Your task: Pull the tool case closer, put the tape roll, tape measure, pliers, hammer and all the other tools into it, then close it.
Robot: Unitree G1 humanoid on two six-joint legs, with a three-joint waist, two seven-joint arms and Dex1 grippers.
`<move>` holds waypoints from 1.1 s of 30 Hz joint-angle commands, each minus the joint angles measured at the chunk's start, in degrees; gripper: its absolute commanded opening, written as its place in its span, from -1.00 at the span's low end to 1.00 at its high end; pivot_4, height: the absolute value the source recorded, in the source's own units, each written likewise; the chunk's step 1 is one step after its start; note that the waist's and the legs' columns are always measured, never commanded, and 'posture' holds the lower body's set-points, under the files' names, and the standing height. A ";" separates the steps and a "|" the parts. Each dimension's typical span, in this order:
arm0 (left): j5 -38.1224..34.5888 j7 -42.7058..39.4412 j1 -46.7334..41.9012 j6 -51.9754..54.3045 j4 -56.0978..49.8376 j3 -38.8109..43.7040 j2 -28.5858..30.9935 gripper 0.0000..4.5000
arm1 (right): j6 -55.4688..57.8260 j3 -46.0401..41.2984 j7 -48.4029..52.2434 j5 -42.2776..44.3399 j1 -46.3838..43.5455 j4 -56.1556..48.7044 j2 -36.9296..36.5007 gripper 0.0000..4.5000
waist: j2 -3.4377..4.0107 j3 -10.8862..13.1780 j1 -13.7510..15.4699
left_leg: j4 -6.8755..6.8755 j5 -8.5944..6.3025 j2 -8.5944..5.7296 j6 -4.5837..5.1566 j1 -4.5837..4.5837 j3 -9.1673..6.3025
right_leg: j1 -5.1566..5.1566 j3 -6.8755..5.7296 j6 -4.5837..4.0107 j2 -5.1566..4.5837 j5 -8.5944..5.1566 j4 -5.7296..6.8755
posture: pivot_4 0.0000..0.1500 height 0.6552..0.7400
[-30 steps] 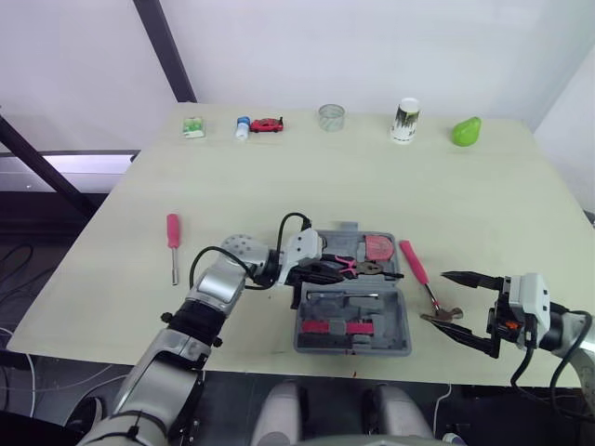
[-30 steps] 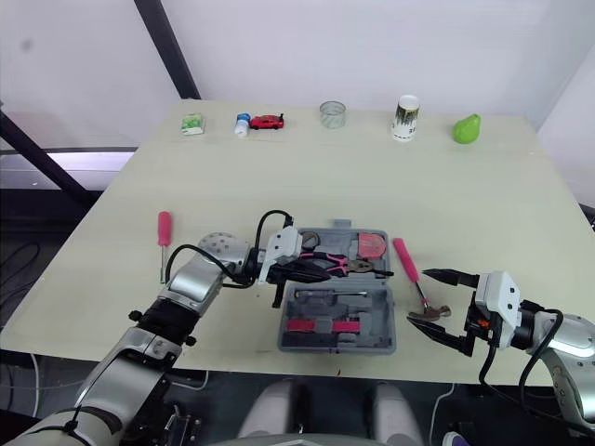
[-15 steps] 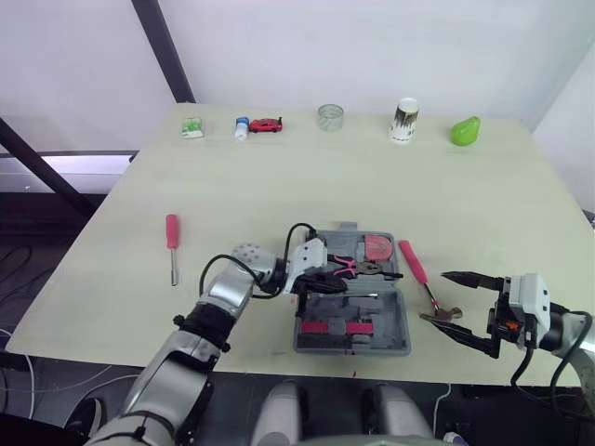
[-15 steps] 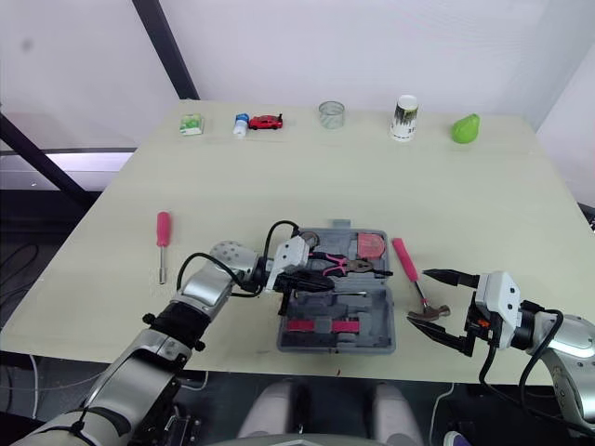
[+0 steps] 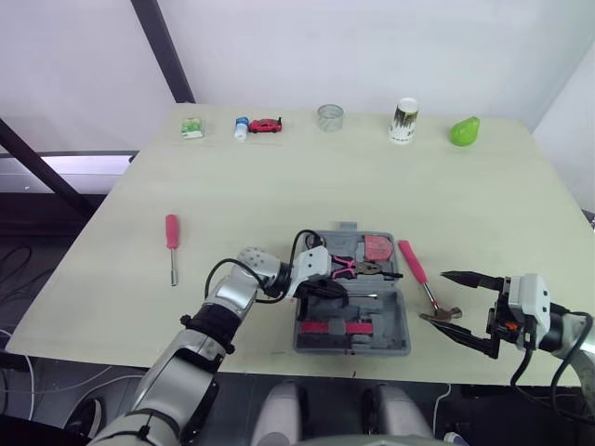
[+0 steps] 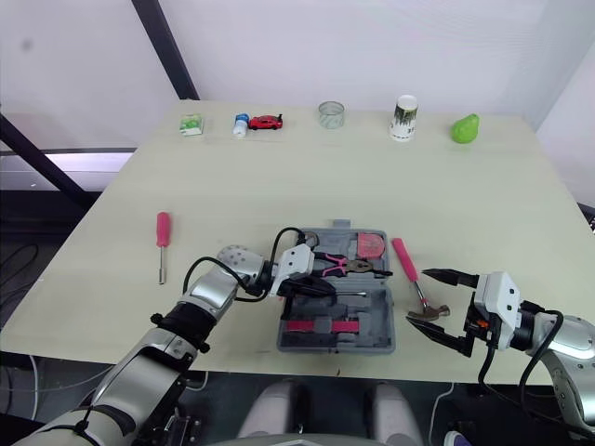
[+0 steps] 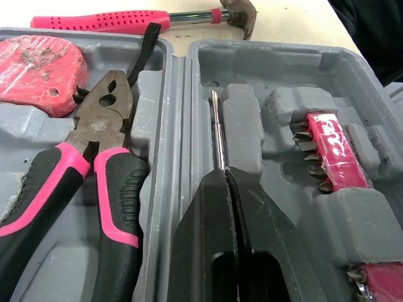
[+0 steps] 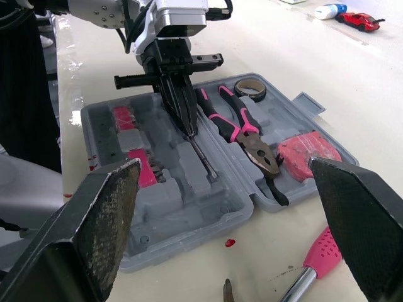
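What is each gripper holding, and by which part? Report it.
Left gripper is shut and empty, at one end of a thin metal shaft lying in the tool case. Right gripper is open, holding nothing.

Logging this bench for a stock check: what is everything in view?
table: 1, pale, under all
tool case: 1, grey, front centre
pliers: 1, pink, case's far half
tape measure: 1, red, case's far half
tape roll: 1, dark, case's far half
bit strips: 2, red, case's near half
metal rod: 1, silver, case's near half
hammer: 1, pink, right of case
screwdriver: 1, pink, left of case
small box: 1, green, back edge
bottle: 1, white, back edge
toy car: 1, red, back edge
round container: 1, clear, back edge
cup: 1, white, back edge
pear: 1, green, back edge
left pincer: 1, black, shut, at metal rod
right pincer: 1, black, open, by hammer head
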 commanded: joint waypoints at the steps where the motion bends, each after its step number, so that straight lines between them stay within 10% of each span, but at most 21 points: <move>1: 2.08 0.40 1.29 -0.22 1.03 -1.54 0.15 -0.97 | -0.45 -0.90 -0.57 0.00 0.50 -1.68 -0.15 1.00 | 0.00 0.00 0.00 | 0.00 0.00 0.00 0.00 0.00 0.00 | 0.00 0.00 0.00 0.00 0.00 0.00 | 1.00 1.00; 13: 4.13 3.70 2.99 0.28 4.20 -2.61 -0.30 -0.97 | -0.56 -0.71 -1.46 0.07 0.58 -1.28 0.45 1.00 | 0.30 -0.36 0.01 | 0.00 0.00 0.00 0.00 0.17 0.00 | 0.16 0.00 0.00 0.00 0.00 0.00 | 1.00 1.00; 33: -21.66 13.21 19.26 15.53 -29.11 26.41 7.19 -0.97 | -3.56 -9.20 -5.63 -0.48 6.19 8.91 3.49 1.00 | 0.33 -0.28 -0.11 | -0.02 0.00 0.05 0.00 0.09 -0.12 | 0.08 0.02 0.00 -0.05 0.00 -0.01 | 1.00 1.00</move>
